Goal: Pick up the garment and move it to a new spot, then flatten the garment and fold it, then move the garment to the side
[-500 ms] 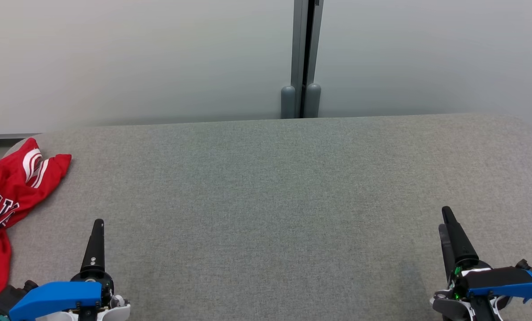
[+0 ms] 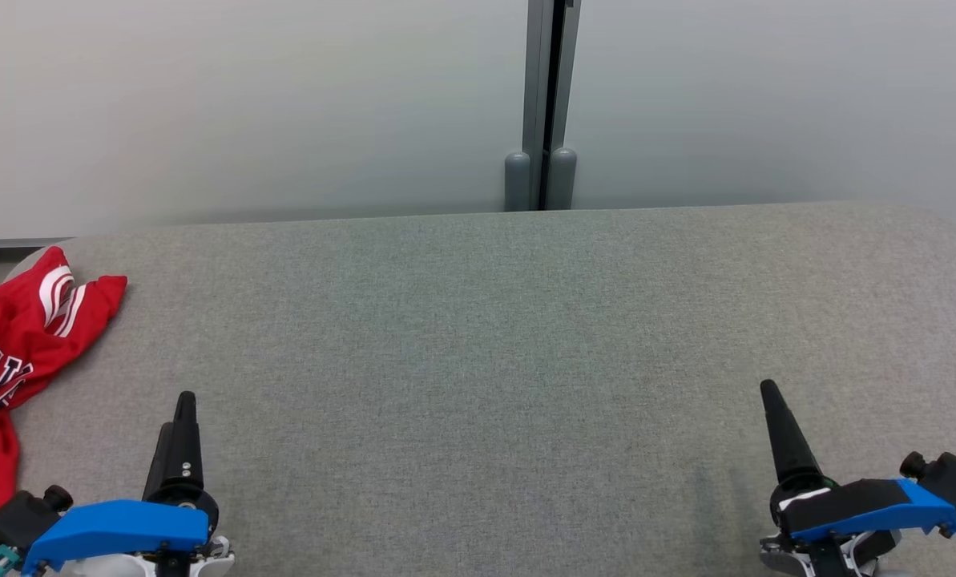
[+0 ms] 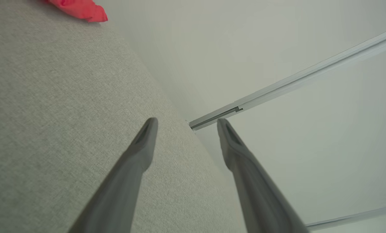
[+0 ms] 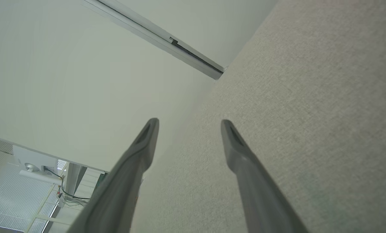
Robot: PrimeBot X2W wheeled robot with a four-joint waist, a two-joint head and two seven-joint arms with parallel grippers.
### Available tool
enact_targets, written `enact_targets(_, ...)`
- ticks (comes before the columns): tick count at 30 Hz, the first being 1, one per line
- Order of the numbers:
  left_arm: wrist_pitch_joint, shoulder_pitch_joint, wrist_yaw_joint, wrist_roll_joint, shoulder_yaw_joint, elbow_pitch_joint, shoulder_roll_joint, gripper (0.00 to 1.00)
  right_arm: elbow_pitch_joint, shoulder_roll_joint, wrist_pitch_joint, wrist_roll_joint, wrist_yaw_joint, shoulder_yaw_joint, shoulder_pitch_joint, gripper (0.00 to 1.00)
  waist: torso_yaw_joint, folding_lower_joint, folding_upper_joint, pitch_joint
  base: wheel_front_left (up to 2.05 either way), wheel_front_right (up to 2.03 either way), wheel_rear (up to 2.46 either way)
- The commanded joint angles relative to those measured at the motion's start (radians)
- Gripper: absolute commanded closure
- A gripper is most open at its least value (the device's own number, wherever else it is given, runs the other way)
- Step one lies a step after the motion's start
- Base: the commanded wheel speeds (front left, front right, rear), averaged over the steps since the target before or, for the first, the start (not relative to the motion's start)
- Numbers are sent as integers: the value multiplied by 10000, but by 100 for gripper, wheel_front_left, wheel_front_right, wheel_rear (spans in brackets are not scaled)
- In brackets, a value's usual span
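Task looks unstarted: red jersey (image 2: 5, 353) crumpled at worktop (image 2: 478, 361) left edge, untouched. Left tool (image 3: 186, 124), right tool (image 4: 189, 124) both wide open, empty. Pickup, flattening, folding, moving aside all remain.

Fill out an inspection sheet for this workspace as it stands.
Surface: grey fabric-covered tabletop, flat, rounded far corners.
Job's things: crumpled red jersey with white stripes, at the table's left end, apart from both pincers.
Clutter: nothing seen.
Pincers: left pincer open, holding nothing; right pincer open, holding nothing.
Cables: thin dark cables low beside a pale stand, off the table.
Surroundings: pale wall panels, grey vertical post behind the table.
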Motion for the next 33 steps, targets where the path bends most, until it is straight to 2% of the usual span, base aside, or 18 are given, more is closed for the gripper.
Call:
enact_targets(1, -94, -270, 1, 327, -71, -89, 153, 0, -45, -72, -94, -478, 20, 65, -253, 0, -1, -1, 0, 2, 0, 0, 0)
enact_targets(13, -511, -277, 2, 2031, -443, 133, 518, 0, 304, -89, -517, -3053, 23, 178, -421, 0, -31, -1, 0, 26, 0, 0, 0)
enact_targets(33, -1113, -323, 4, 5061, -745, 461, 827, 0, -243, -113, -1119, -5578, 26, 364, -388, 0, -108, -1, 0, 9, 0, 0, 0)
